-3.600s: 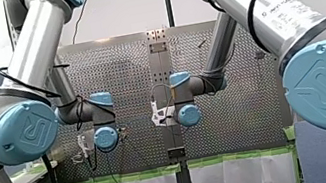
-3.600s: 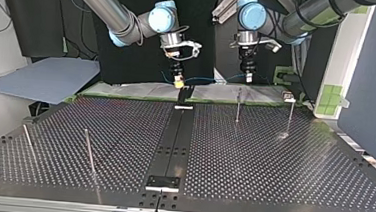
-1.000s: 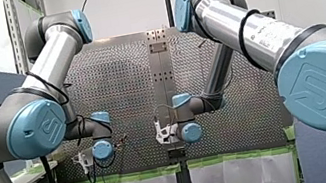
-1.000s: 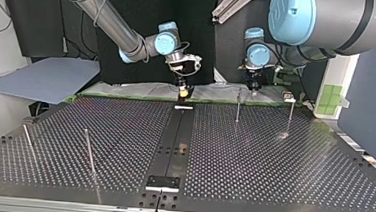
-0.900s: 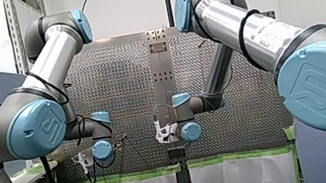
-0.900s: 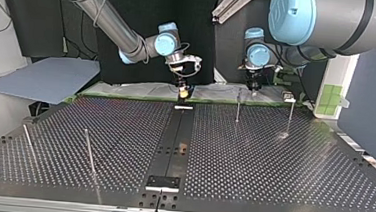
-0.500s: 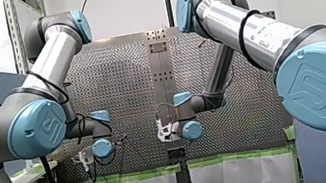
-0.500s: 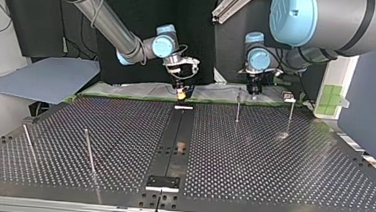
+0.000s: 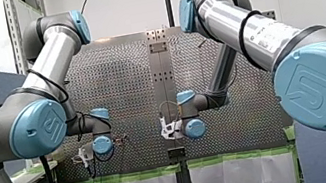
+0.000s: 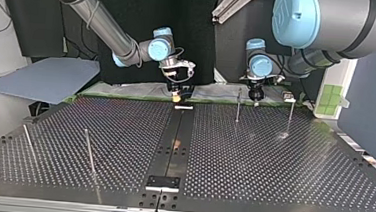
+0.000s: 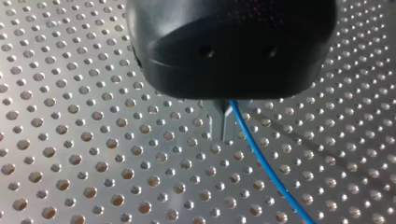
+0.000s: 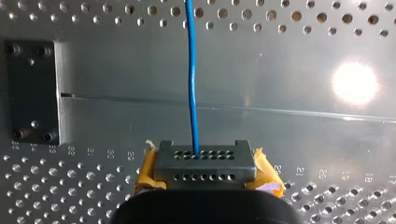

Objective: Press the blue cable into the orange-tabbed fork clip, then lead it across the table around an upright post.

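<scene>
Top view: left gripper, right gripper tight on blue cable; upright post nearby.

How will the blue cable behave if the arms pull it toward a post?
Probably floppy: the blue cable is thin and bends slightly ahead of my right gripper. Likely holds a line only under tension: past my left gripper it curves gently over the table.

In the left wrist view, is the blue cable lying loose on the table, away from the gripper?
No, the blue cable runs up into my left gripper, whose metal fingers are shut.
</scene>
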